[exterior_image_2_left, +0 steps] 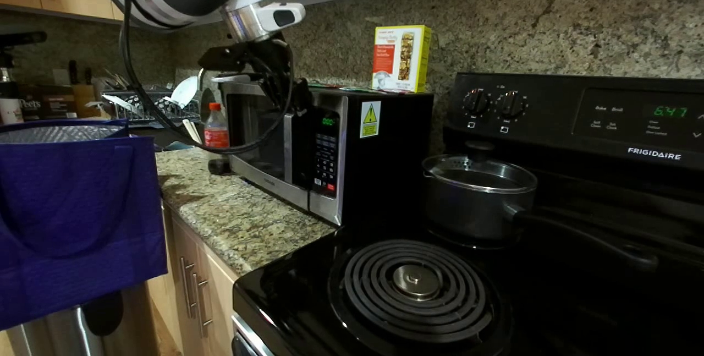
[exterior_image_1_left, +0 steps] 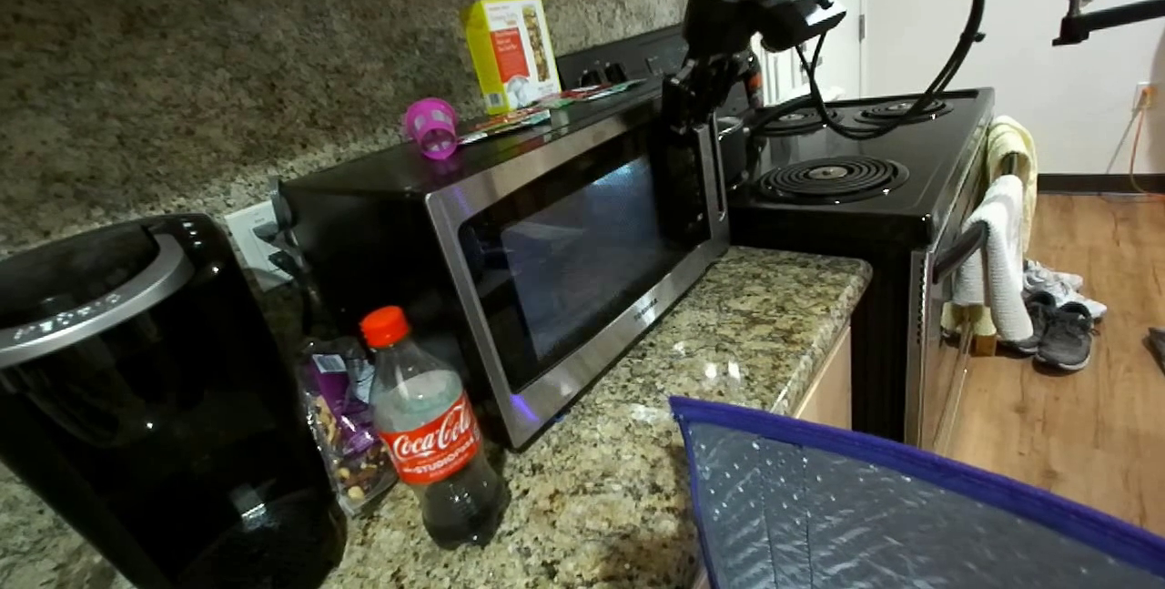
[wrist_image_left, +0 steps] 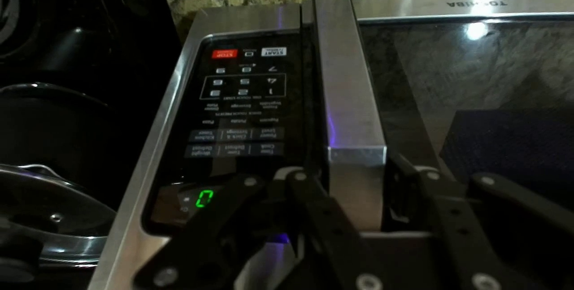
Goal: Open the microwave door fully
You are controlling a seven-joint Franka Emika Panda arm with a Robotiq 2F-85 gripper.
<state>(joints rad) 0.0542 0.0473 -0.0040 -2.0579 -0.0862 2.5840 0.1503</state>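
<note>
Microwave door [exterior_image_1_left: 582, 261] closed, gripper [wrist_image_left: 358, 173] astride its handle [wrist_image_left: 347, 70]

The door lies flush with the control panel [wrist_image_left: 242, 101] of the microwave [exterior_image_2_left: 385, 163], which sits on the granite counter [exterior_image_1_left: 592, 498] just beside the stove [exterior_image_2_left: 297, 295]. The gripper's fingers [wrist_image_left: 319, 209] stand apart, one to the left and one to the right of the handle's upper end in the wrist view; I cannot tell whether they press on it or merely surround it.

In an exterior view, a Coca-Cola bottle [exterior_image_1_left: 432, 452] stands to the left of the microwave, with a bag of nuts [exterior_image_1_left: 346, 425] between it and a black appliance [exterior_image_1_left: 164, 407] farther left. On top of the microwave, a pink cup [exterior_image_1_left: 432, 126] lies to the left of an upright yellow box [exterior_image_1_left: 514, 52].

In an exterior view, a lidded pot [exterior_image_2_left: 473, 213] sits on the far side of the stove, a coil burner [exterior_image_2_left: 416, 284] on the near side. A purple bag [exterior_image_2_left: 77, 207] is at the left, by the counter.
</note>
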